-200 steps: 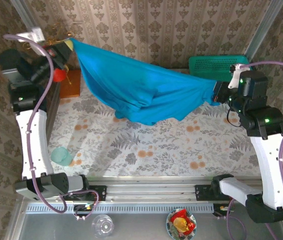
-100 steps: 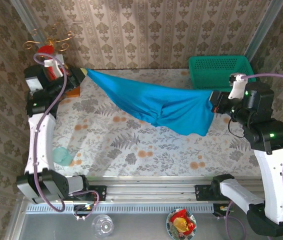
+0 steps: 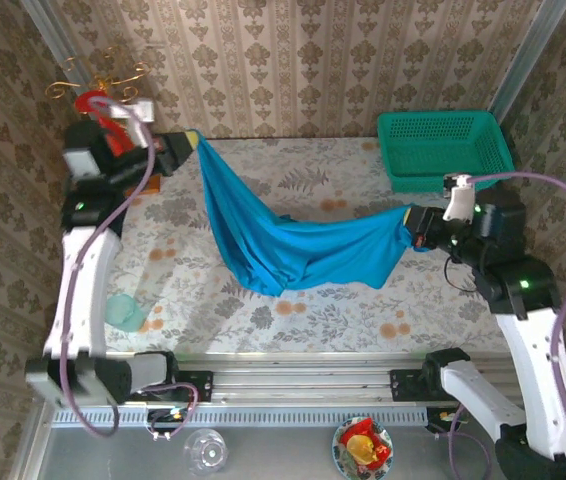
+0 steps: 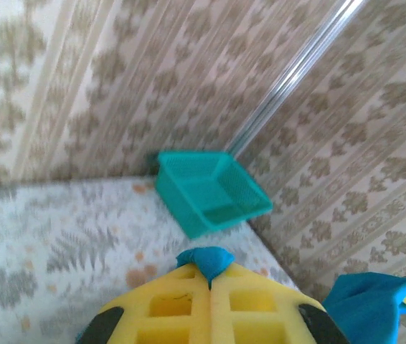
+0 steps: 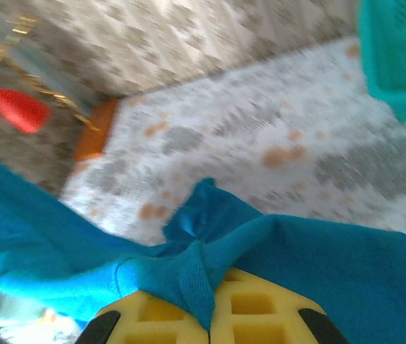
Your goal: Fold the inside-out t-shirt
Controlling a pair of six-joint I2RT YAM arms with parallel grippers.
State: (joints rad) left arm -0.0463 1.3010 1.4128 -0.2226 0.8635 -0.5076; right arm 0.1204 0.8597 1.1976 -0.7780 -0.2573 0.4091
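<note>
While the t-shirt sags between them over the table, the left gripper and the right gripper each pinch its cloth with jaws closed tight.

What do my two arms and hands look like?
The left arm and right arm have white links, black joints with green lights, and a lilac cable each. The left hand and right hand are yellow with square recesses.

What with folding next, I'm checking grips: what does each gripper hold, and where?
Both hold the t-shirt: the left gripper pinches a bunched edge at one end, the right gripper bunched cloth at the opposite end.
</note>
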